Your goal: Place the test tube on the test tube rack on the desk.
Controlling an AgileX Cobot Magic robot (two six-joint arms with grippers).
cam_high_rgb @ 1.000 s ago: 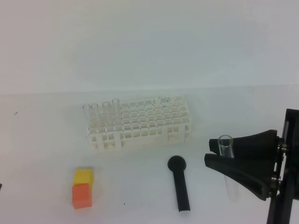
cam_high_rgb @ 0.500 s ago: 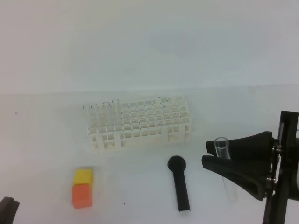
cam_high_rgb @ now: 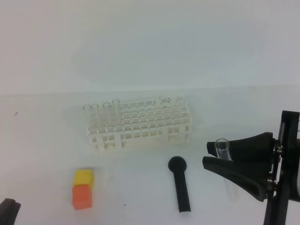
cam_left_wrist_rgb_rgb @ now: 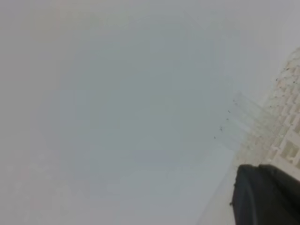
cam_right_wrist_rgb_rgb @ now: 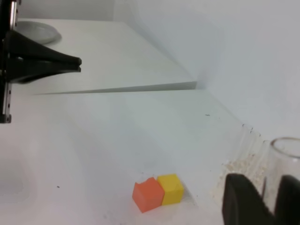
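Note:
My right gripper (cam_high_rgb: 208,152) hangs above the desk (cam_high_rgb: 42,140) at the right, shut on a clear test tube (cam_high_rgb: 221,149) that leans slightly, open end up. The right wrist view shows the tube (cam_right_wrist_rgb_rgb: 276,159) between the two black fingers (cam_right_wrist_rgb_rgb: 241,201). The white test tube rack (cam_high_rgb: 145,126) stands left of and behind it, with several clear tubes upright at its left end. My left gripper (cam_high_rgb: 7,208) peeks in at the bottom left corner. The right wrist view shows that left gripper (cam_right_wrist_rgb_rgb: 75,61) with its jaws together and nothing in them.
A black stick-shaped tool with a round head (cam_high_rgb: 179,183) lies on the desk between the rack and my right gripper. A yellow block (cam_high_rgb: 83,177) and an orange block (cam_high_rgb: 81,196) sit one behind the other at the front left. A white wall rises behind the desk.
My right gripper with the tube has shifted slightly left and down. The left gripper's tip has come into the bottom left corner.

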